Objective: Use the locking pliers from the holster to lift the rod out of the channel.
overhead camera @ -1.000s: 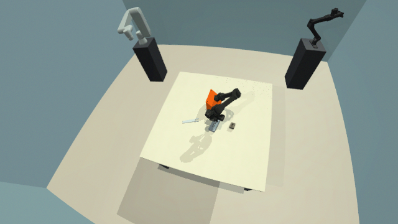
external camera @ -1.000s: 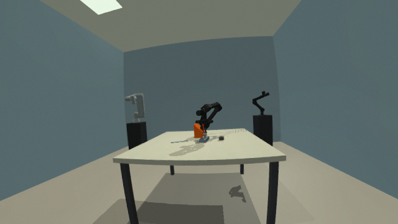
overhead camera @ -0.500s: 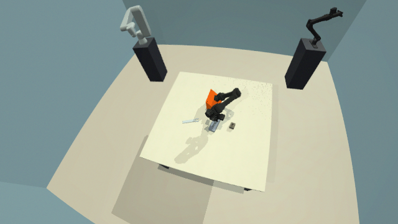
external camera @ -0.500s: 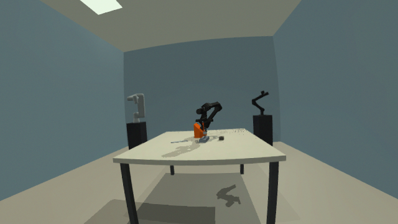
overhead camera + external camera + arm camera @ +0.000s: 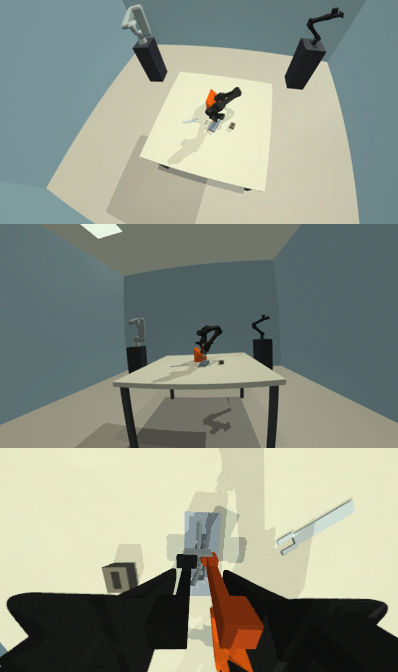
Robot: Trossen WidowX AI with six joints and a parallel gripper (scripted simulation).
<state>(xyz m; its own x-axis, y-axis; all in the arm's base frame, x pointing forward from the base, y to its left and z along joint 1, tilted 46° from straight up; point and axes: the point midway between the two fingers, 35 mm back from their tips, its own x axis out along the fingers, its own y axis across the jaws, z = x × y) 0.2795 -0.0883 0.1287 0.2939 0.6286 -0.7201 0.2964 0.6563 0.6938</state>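
Lower center, wrist view: fingers grip the pliers above the gray channel block containing a rod.

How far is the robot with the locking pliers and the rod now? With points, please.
Done: the orange-and-black pliers [image 5: 214, 121] [image 5: 203, 349] [image 5: 237, 620] are out of the brown slotted holster [image 5: 232, 126] [image 5: 221, 362] [image 5: 107, 576].
In hand: the gripper [image 5: 215, 117] [image 5: 204, 348] [image 5: 199, 573] grips them above the blue-grey channel block [image 5: 212, 127] [image 5: 203, 364] [image 5: 191, 520].
Left: probably finishing and holding the lift; locking and the grey rod's [image 5: 199, 530] height cannot be confirmed.
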